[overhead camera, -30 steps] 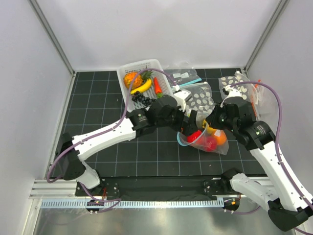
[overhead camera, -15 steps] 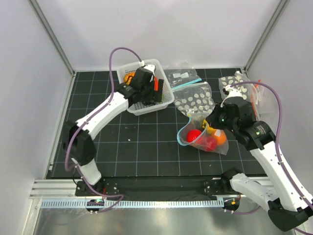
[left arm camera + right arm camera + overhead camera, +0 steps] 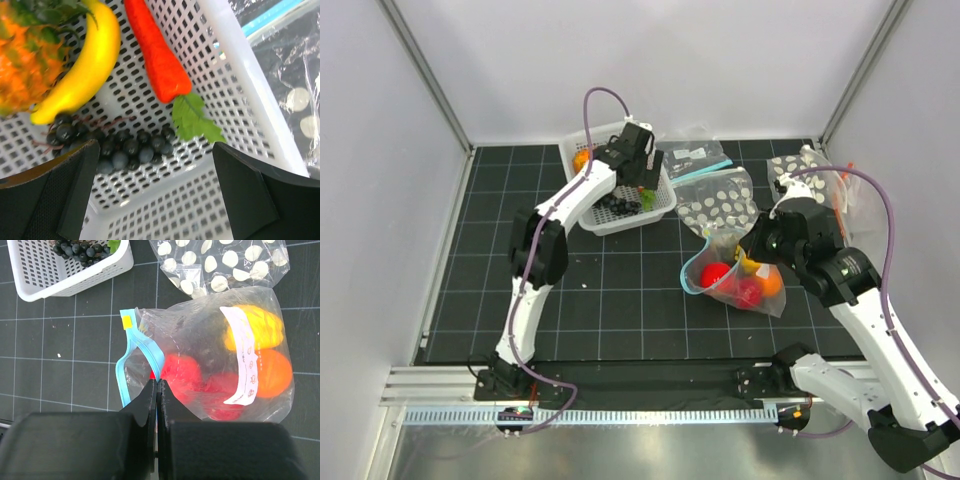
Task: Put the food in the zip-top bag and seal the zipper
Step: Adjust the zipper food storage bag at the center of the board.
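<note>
The zip-top bag [image 3: 748,283] lies on the mat right of centre, with its mouth open toward the left. Inside it are two red pieces [image 3: 182,372] [image 3: 220,392], an orange one [image 3: 272,372] and a yellow one [image 3: 252,327]. My right gripper [image 3: 157,386] is shut on the teal-blue zipper [image 3: 150,347] at the mouth's upper edge; it also shows in the top view [image 3: 752,245]. My left gripper [image 3: 155,200] is wide open and empty, hovering over the white basket [image 3: 665,205], far from the bag.
The basket holds a pineapple [image 3: 25,60], a banana [image 3: 85,65], a carrot [image 3: 160,60] and grapes [image 3: 120,147]. Dotted clear bags [image 3: 720,200] [image 3: 800,170] and a printed bag [image 3: 688,152] lie behind the zip-top bag.
My left arm has left the bag's mouth and swung back over the white basket, then further to the right there. The right gripper and the bag have stayed put.
</note>
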`<state>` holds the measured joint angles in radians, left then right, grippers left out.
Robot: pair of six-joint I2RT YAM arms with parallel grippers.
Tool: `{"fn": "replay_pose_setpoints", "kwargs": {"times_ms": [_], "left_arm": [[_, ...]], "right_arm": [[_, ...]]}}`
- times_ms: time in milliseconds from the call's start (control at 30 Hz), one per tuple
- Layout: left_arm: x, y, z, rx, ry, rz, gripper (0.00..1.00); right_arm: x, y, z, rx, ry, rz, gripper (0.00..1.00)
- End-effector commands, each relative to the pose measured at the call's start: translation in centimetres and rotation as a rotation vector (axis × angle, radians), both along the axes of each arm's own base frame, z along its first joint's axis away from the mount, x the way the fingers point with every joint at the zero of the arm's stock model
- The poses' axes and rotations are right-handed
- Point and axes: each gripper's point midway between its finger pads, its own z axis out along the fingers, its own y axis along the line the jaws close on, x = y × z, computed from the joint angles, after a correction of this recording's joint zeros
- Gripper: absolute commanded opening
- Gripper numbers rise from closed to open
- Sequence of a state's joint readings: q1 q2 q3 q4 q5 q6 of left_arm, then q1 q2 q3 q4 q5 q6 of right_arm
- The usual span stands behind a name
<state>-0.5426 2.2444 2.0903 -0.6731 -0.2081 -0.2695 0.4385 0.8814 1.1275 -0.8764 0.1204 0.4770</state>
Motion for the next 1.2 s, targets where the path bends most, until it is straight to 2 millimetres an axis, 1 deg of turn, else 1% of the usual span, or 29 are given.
{"fn": "replay_pose_setpoints", "kwargs": {"times_ms": [0,33,67,100,200,300,367,400,433,500,533,567,600,633,700,733,767,800,833,867,900,933,967,1000,1033,1067,1100,1133,1167], "left_arm": [[1.5,-0.5,0.6,-0.040,-0.026,0.023,1.00],[1.8,-0.6,0.2,-0.055,-0.024,0.043,1.00],[1.9,-0.6,-0.7,-0.054,-0.012,0.048,1.00],[2.1,-0.4,-1.0,-0.059,-0.010,0.058,1.00],[2.6,-0.8,-2.3,-0.084,0.003,0.059,0.98],[2.9,-1.1,-2.8,-0.103,0.004,0.057,0.97],[2.9,-1.1,-2.6,-0.110,0.004,0.058,0.96],[2.7,-1.0,-1.8,-0.118,-0.006,0.062,0.95],[2.2,-1.0,-1.8,-0.123,0.005,0.059,0.95],[1.5,-1.1,-0.9,-0.159,0.002,0.055,0.94],[0.2,-0.6,0.2,-0.175,0.004,0.053,0.94],[-0.7,-1.0,0.9,-0.213,0.011,0.034,0.94],[-1.2,-1.4,2.3,-0.260,-0.015,0.027,0.94],[-3.0,-1.0,3.3,-0.285,-0.014,0.011,0.94],[-5.2,-1.6,5.3,-0.331,-0.034,-0.024,0.94],[-6.8,-1.4,4.3,-0.318,-0.006,-0.034,0.94],[-8.6,-2.0,6.9,-0.344,-0.046,-0.066,0.94],[-9.8,-2.2,7.4,-0.350,-0.050,-0.080,0.94],[-11.3,-2.2,6.7,-0.342,-0.035,-0.093,0.94],[-13.2,-3.0,8.4,-0.363,-0.058,-0.127,0.94],[-14.3,-3.2,8.7,-0.368,-0.063,-0.135,0.94],[-15.9,-3.2,7.5,-0.358,-0.037,-0.146,0.94],[-17.5,-4.3,7.5,-0.379,-0.030,-0.169,0.94],[-18.7,-4.4,8.6,-0.407,-0.051,-0.183,0.93],[-20.1,-4.5,7.0,-0.404,-0.021,-0.193,0.93],[-21.5,-5.7,7.3,-0.439,-0.020,-0.217,0.93],[-22.4,-6.1,7.5,-0.461,-0.021,-0.229,0.93],[-23.4,-6.2,6.3,-0.460,0.003,-0.240,0.92],[-24.5,-6.9,6.0,-0.468,0.015,-0.261,0.91]], "right_arm": [[0.8,0.3,1.3,0.024,-0.061,-0.002,0.01],[0.8,0.2,1.3,0.024,-0.061,-0.003,0.01],[0.7,0.2,1.3,0.024,-0.061,-0.003,0.01],[0.8,0.2,1.2,0.023,-0.060,-0.003,0.01],[0.8,0.2,1.1,0.021,-0.058,-0.004,0.01],[0.8,0.3,0.9,0.024,-0.056,-0.002,0.01],[0.9,0.3,0.7,0.020,-0.051,-0.002,0.01],[0.9,0.3,0.7,0.021,-0.054,-0.002,0.01],[0.9,0.4,0.7,0.021,-0.052,0.000,0.01],[1.0,0.3,0.6,0.018,-0.053,0.000,0.01],[1.0,0.3,0.7,0.016,-0.056,-0.001,0.01],[1.0,0.3,0.7,0.013,-0.057,0.000,0.01],[1.0,0.3,0.6,0.012,-0.054,0.002,0.01],[1.1,0.4,0.6,0.012,-0.055,0.004,0.01],[1.1,0.5,0.7,0.014,-0.056,0.009,0.01],[1.1,0.5,0.7,0.014,-0.055,0.010,0.01],[1.2,0.5,0.7,0.013,-0.056,0.012,0.01],[1.1,0.6,0.8,0.013,-0.057,0.019,0.01],[1.1,0.5,0.8,0.013,-0.056,0.017,0.01],[1.1,0.6,0.8,0.012,-0.054,0.021,0.01],[1.0,0.6,0.8,0.013,-0.054,0.022,0.01],[1.0,0.6,0.7,0.011,-0.052,0.027,0.01],[0.9,0.7,0.8,0.015,-0.052,0.032,0.01],[0.9,0.9,0.8,0.020,-0.052,0.039,0.01],[0.8,1.0,0.9,0.022,-0.054,0.048,0.01],[0.8,1.1,0.9,0.024,-0.053,0.052,0.01],[0.8,1.1,1.0,0.027,-0.057,0.053,0.01],[0.8,1.2,1.0,0.027,-0.057,0.057,0.01],[0.8,1.2,1.0,0.029,-0.058,0.058,0.01]]}}
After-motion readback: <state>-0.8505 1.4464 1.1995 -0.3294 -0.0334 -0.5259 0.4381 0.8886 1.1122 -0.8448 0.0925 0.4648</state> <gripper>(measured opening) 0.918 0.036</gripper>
